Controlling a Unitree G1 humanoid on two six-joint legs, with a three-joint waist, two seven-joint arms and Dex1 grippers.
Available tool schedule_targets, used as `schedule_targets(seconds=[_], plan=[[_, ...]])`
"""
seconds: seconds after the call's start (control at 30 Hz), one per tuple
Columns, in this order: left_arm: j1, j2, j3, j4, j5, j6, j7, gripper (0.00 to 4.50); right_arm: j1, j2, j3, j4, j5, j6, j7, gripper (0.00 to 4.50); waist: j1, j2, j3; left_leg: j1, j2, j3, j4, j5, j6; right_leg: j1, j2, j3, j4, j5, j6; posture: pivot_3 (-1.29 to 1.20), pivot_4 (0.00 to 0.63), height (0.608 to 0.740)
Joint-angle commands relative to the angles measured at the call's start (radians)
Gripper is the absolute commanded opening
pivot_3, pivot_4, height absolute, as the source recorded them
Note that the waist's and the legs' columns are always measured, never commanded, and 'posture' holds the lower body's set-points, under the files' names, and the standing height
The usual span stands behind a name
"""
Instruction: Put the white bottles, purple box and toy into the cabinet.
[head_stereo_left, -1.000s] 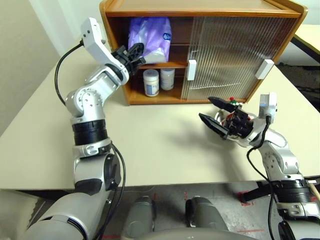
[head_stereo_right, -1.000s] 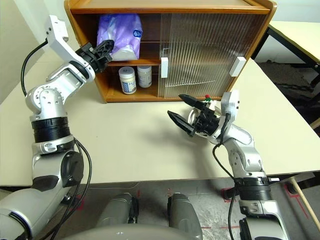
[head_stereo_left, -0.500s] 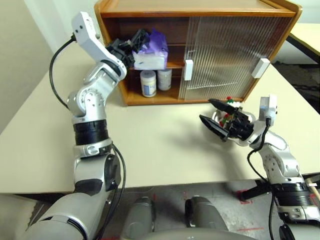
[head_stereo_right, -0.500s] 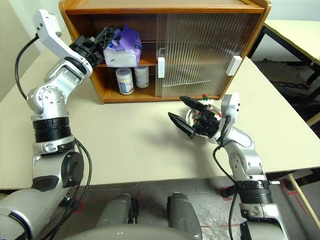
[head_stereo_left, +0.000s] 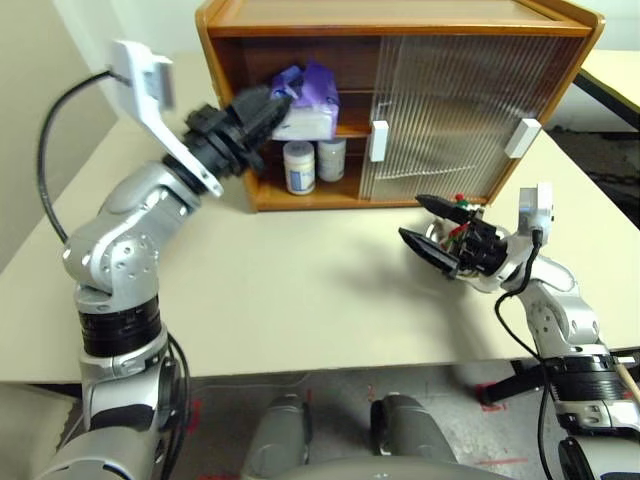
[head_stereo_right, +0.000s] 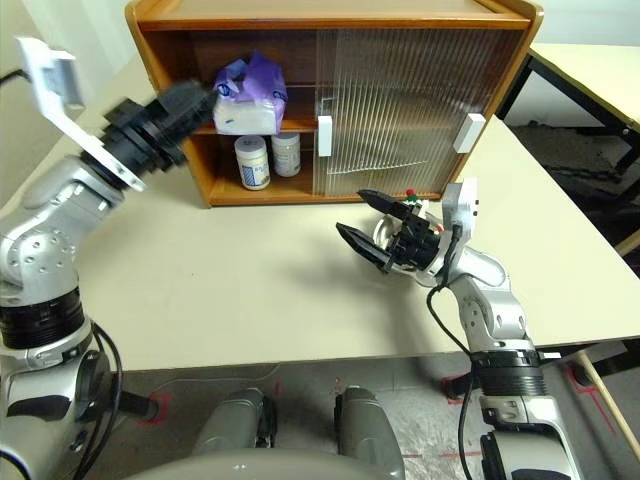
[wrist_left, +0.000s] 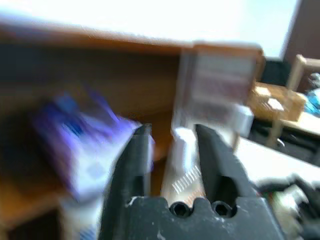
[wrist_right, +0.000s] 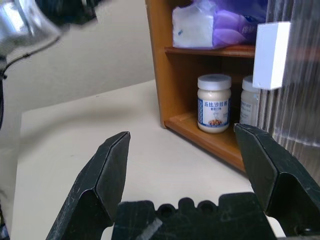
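Here the table (head_stereo_left: 330, 300) is carrying the cabinet (head_stereo_left: 400, 20) at its far edge, with the left side of the cabinet standing open and the two ribbed sliding doors (head_stereo_left: 450, 110) covering the middle and right. The purple box (head_stereo_left: 305, 100) is lying on the inner shelf in the open left compartment, its white end facing outward to the left and a tuft of purple rising at its top. Directly under it, on the cabinet floor, the two white bottles (head_stereo_left: 299, 166) are standing upright side by side, the right one partly tucked behind the edge of the nearer door by its white handle (head_stereo_left: 378, 140).

The left gripper (head_stereo_left: 268, 105) is hovering just in front of the open compartment, pointing toward the left end of the purple box; in the left wrist view its two fingers (wrist_left: 131, 165) are standing a narrow gap apart with nothing between them, and the box is sitting off to one side of them.

The right gripper (head_stereo_left: 425, 226) is hanging low over the table near the cabinet's right half, its jaws spread wide and empty. Just behind it the toy (head_stereo_left: 460, 208) is peeking out, a speck of red and green on the tabletop, largely hidden by the gripper.
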Motion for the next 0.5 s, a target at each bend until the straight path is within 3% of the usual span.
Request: schedule_targets(seconds=[0.03,0.07,0.5], plan=[[-0.010,-0.041,-0.050,0.139,0.061,-0.052,-0.012,0.31,-0.016,-0.001,0.011,0.012,-0.016,-0.002,-0.001,4.50,0.004,-0.001,-0.001,0.000,0.000,0.000,0.000,0.001,0.000,0.000,0.000,0.000,0.000,0.000,0.000,0.09,0.002,0.740],[-0.018,-0.046,-0.064,0.175,0.082,-0.065,-0.021,0.02,-0.020,0.000,0.014,0.010,-0.019,-0.002,-0.002,4.50,0.004,-0.001,-0.001,0.000,0.000,0.000,0.000,0.001,0.000,0.000,0.000,0.000,0.000,0.000,0.000,0.08,0.002,0.740],[-0.307,-0.110,-0.079,0.771,0.339,-0.421,-0.017,0.02,0.000,0.017,0.021,-0.031,-0.020,-0.004,-0.028,4.50,0.002,-0.002,-0.002,-0.003,0.000,-0.001,0.000,0.002,0.000,-0.002,0.001,0.000,-0.001,0.002,-0.001,0.05,0.000,0.740]])
